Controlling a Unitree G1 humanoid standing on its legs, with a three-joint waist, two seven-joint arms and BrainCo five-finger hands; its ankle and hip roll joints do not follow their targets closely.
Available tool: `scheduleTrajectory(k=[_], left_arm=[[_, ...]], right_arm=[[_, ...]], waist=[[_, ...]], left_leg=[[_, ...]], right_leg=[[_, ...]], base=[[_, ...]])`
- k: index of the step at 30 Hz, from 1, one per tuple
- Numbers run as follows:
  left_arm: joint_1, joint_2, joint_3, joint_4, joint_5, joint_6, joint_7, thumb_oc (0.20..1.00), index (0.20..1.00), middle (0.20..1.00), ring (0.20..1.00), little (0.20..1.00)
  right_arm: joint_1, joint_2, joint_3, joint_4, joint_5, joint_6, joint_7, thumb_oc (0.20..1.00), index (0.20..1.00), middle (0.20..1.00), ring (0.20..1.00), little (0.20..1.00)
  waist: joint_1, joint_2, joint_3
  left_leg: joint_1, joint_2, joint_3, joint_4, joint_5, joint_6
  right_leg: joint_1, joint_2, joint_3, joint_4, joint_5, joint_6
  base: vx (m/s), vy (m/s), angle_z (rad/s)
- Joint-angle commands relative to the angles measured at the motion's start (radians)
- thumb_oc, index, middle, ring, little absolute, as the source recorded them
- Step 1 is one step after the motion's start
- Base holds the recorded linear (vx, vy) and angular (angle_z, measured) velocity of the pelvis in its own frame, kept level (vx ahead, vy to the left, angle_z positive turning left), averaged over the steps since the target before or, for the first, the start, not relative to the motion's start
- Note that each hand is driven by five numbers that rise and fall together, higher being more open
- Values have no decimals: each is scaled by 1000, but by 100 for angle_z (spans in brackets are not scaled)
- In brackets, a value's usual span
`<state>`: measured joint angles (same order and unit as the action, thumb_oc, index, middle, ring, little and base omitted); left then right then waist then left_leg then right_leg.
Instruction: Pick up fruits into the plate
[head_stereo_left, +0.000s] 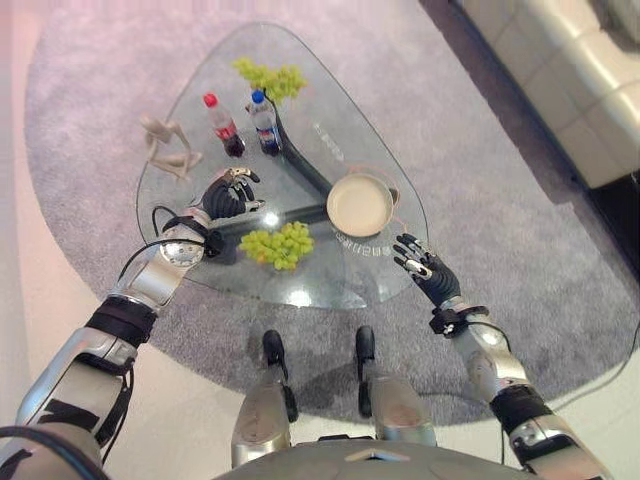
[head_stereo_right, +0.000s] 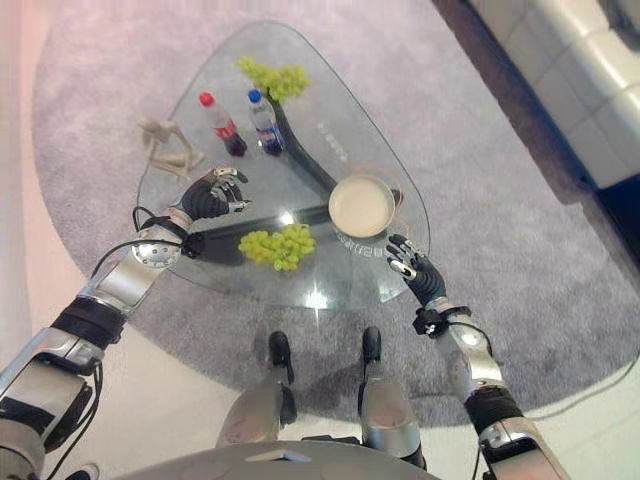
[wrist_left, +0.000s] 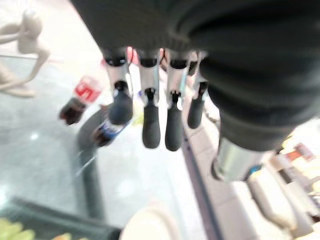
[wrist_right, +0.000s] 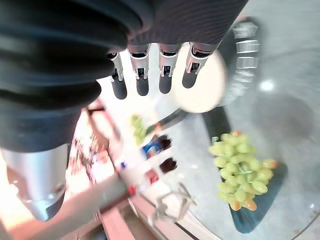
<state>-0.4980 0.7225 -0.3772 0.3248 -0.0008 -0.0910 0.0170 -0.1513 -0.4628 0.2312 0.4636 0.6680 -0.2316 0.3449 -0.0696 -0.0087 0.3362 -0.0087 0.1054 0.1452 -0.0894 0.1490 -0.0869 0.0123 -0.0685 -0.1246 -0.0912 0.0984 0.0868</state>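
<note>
A bunch of green grapes (head_stereo_left: 278, 244) lies on the near part of the glass table (head_stereo_left: 330, 140); it shows too in the right wrist view (wrist_right: 242, 170). A second bunch of grapes (head_stereo_left: 272, 78) lies at the far end. The round cream plate (head_stereo_left: 359, 204) stands right of the near bunch, with nothing on it. My left hand (head_stereo_left: 228, 195) hovers over the table just left of and behind the near bunch, its fingers (wrist_left: 150, 125) relaxed and holding nothing. My right hand (head_stereo_left: 424, 268) is open at the table's near right edge, below the plate.
A red-capped bottle (head_stereo_left: 223, 125) and a blue-capped bottle (head_stereo_left: 264, 122) stand behind my left hand. A pale figurine (head_stereo_left: 167, 145) sits at the table's left edge. The table rests on a grey rug (head_stereo_left: 500, 200). A light sofa (head_stereo_left: 570, 70) is at the far right.
</note>
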Motion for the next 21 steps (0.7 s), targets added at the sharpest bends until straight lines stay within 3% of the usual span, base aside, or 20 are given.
scheduleTrajectory(k=[1,5,6,7,14,21], left_arm=[[22,35,31,1,-11,-35,-42,200,200,200,200,200],[74,18,50,-6,33,-29,-59,200,200,200,200,200],[88,17,55,-7,57,-25,-59,445,445,445,445,445],[110,18,60,-2,86,-16,-51,1000,1000,1000,1000,1000],[142,47,55,73,254,34,59,1000,1000,1000,1000,1000],[-94,119,-67,275,303,54,212,1000,1000,1000,1000,1000]], right_arm=[[11,-15,-46,-70,19,30,44,1000,1000,1000,1000,1000],[24,-10,-70,-92,17,79,66,1000,1000,1000,1000,1000],[29,-8,-76,-92,17,88,75,1000,1000,1000,1000,1000],[43,3,-81,-94,13,106,88,1000,1000,1000,1000,1000],[96,33,-50,-97,23,156,83,1000,1000,1000,1000,1000],[-28,19,44,-37,167,104,30,1000,1000,1000,1000,1000]], waist=[[15,-25,-107],[24,-26,-144],[25,-26,-149],[25,-26,-158],[15,-27,-137],[-18,-31,26]], left_leg=[[38,-61,7,38,-138,36],[85,-62,2,27,-147,40],[97,-63,2,24,-150,41],[112,-63,2,23,-153,42],[116,-60,15,34,-158,51],[-12,-46,47,47,-135,48]], right_leg=[[-13,-4,-22,107,-76,17],[34,-2,-26,95,-80,19],[46,-3,-27,91,-81,20],[61,-4,-28,86,-80,21],[58,2,-12,88,-78,22],[-71,10,17,98,-58,12]], base=[[252,-58,1],[197,-23,2],[178,-12,0],[223,-10,3],[38,-27,-1],[-342,-15,-9]])
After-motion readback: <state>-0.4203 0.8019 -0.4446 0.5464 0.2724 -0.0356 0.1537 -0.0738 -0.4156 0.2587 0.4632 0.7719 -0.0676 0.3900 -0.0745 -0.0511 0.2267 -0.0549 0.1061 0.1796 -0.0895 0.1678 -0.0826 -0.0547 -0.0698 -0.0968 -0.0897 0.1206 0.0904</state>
